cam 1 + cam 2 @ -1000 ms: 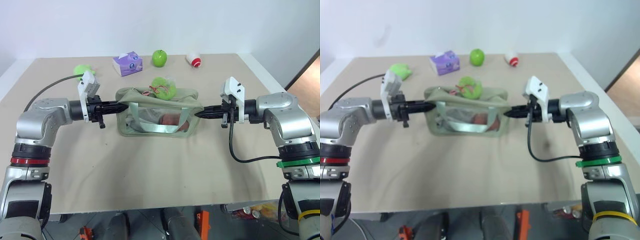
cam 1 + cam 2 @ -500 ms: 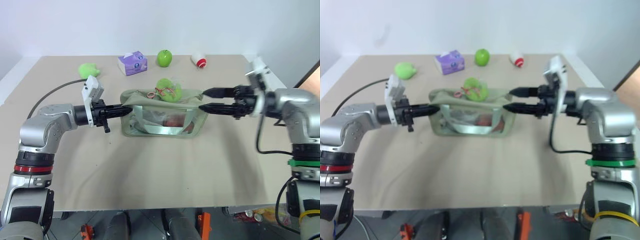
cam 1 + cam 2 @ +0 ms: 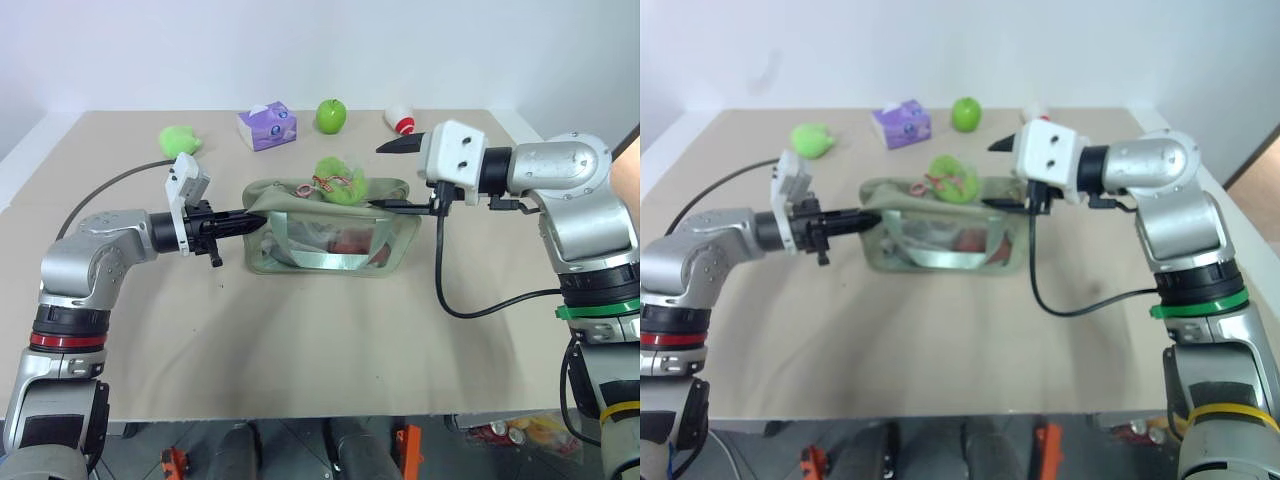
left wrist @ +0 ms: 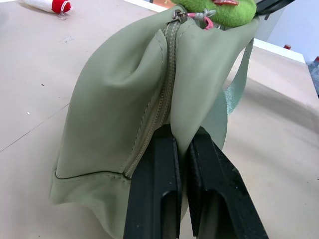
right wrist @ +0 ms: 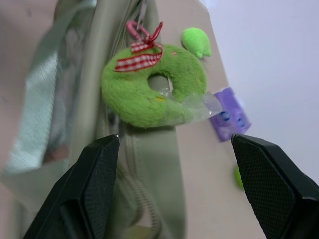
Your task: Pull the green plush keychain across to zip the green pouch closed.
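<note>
A: So the right fingers [image 3: 392,175] just let go of the pouch's right end, came up and spread wide, and now they're lined up on the keychain [image 3: 338,182]?

B: Yep. The left fingers [image 3: 243,222] are still clenched on the left end of the pouch [image 3: 330,238], mid-table. The keychain sits on top of it, toward the far side, not grabbed yet. Looks like the zip pull is next.
</note>
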`<control>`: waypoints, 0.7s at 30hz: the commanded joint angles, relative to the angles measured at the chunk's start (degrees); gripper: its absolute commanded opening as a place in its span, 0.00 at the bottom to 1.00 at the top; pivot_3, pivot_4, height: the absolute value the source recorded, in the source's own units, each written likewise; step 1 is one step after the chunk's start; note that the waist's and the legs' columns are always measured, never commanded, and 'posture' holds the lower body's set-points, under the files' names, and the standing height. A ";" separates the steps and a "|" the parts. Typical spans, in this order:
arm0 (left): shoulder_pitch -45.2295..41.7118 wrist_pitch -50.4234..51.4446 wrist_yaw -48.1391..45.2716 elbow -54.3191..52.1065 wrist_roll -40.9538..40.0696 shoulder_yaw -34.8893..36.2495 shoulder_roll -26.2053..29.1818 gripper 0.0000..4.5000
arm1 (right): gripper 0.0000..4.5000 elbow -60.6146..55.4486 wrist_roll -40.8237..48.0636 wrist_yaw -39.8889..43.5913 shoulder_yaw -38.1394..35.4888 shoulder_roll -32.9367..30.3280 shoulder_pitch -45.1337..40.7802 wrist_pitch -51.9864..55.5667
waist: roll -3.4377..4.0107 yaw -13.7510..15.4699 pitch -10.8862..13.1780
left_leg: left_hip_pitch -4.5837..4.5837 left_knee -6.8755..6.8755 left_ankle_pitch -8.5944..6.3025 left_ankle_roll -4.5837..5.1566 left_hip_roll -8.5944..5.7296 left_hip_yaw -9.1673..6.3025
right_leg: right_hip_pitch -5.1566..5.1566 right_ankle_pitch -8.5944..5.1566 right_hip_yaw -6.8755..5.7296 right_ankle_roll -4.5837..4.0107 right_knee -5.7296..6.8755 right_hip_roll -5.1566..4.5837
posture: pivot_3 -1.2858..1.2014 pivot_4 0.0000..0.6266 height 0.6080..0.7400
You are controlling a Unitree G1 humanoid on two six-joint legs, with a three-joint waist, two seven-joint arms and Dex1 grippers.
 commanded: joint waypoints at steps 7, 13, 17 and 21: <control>0.60 0.23 0.72 -1.72 -1.21 1.57 0.57 0.00 | 0.82 2.17 -1.23 -0.38 -1.61 1.17 -5.48 -9.69 | 0.00 0.09 0.00 | 0.02 -0.04 -0.01 0.01 0.00 -0.06 | 0.02 -0.03 -0.05 -0.01 0.00 0.00 | 0.52 0.24 1.00; -0.15 0.30 1.00 -1.06 -1.42 1.97 0.44 0.00 | 0.82 1.90 -1.86 2.28 -0.55 0.22 -5.16 -11.59 | 0.00 0.11 0.00 | 0.04 -0.02 0.00 0.01 0.01 -0.06 | 0.03 -0.08 -0.04 -0.13 0.01 0.01 | 0.52 0.24 1.00; -0.22 0.57 1.00 -1.35 -1.71 2.39 0.78 0.00 | 0.82 4.58 -5.96 2.85 0.62 -1.90 -4.44 -17.95 | 0.00 0.15 0.00 | 0.04 -0.02 0.00 0.01 0.01 -0.05 | 0.03 -0.07 -0.04 -0.11 0.01 0.00 | 0.52 0.24 1.00; -0.35 0.91 1.01 -1.42 -1.94 2.74 1.14 0.00 | 0.82 5.22 -7.75 2.90 1.94 -1.91 -3.79 -23.19 | 0.01 -0.05 0.01 | 0.04 -0.04 0.00 0.01 0.01 -0.03 | 0.02 -0.08 -0.04 -0.12 0.01 0.01 | 0.52 0.24 1.00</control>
